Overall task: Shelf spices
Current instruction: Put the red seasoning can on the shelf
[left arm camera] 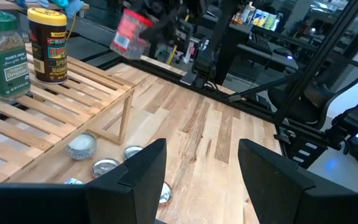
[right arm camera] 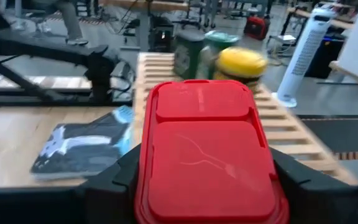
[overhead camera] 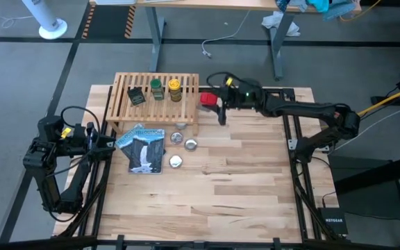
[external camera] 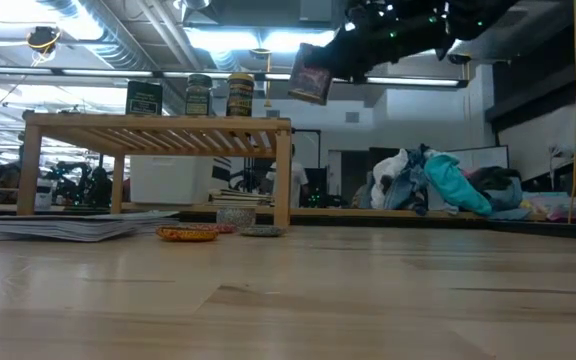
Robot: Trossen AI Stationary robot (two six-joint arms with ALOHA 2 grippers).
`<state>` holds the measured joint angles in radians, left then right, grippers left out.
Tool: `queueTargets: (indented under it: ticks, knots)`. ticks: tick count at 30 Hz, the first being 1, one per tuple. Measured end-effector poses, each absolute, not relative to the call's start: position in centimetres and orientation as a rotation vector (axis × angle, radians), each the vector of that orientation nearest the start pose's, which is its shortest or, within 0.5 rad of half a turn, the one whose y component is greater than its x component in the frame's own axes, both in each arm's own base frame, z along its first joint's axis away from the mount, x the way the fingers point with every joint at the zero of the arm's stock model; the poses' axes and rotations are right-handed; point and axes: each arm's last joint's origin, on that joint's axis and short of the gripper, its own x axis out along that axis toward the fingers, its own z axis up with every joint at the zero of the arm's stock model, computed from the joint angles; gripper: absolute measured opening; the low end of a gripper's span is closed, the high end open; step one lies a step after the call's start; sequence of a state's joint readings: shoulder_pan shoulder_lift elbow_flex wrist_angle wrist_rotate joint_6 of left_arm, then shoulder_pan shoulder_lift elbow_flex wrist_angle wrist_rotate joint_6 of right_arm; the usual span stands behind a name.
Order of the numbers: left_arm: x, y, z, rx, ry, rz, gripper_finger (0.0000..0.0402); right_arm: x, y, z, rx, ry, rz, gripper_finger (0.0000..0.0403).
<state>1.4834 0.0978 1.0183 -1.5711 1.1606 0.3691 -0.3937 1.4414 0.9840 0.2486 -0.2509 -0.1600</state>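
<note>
Right gripper clamps red tin aloft, seemingly just beside shelf

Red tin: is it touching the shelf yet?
Apart. The low view shows the red tin, held by the right gripper, in the air beside the shelf.

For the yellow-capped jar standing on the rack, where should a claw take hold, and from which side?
Probably the yellow-capped jar's round body just under the cap, coming straight down. It stands upright on the shelf, last in the row, with the green-capped jar close on one side, so fingers best straddle it across the row.
</note>
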Motion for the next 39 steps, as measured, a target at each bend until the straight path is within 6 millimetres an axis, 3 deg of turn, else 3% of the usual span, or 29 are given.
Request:
queueTargets:
  ticks: [5,14,23,34,39]
  knots:
    - [2.0,-8.1,31.3,-0.268,0.212,0.273,0.0194,30.3,-13.8,30.4,-0.093,0.179,-0.114,0.0202]
    - [2.0,-8.1,31.3,-0.27,0.212,0.273,0.0194,33.5,-15.1,28.6,-0.06,0.218,0.001,0.0202]
    - [2.0,-8.1,31.3,-0.267,0.212,0.272,0.0194,36.0,-16.3,28.1,-0.056,0.225,0.027,0.0202]
    - [1.9,-8.1,31.2,-0.262,0.214,0.266,0.0194,36.2,-16.6,27.2,-0.054,0.301,-0.023,0.0203]
    - [1.9,-8.1,31.3,-0.261,0.214,0.265,0.0194,36.2,-16.7,27.2,-0.056,0.305,-0.049,0.0275]
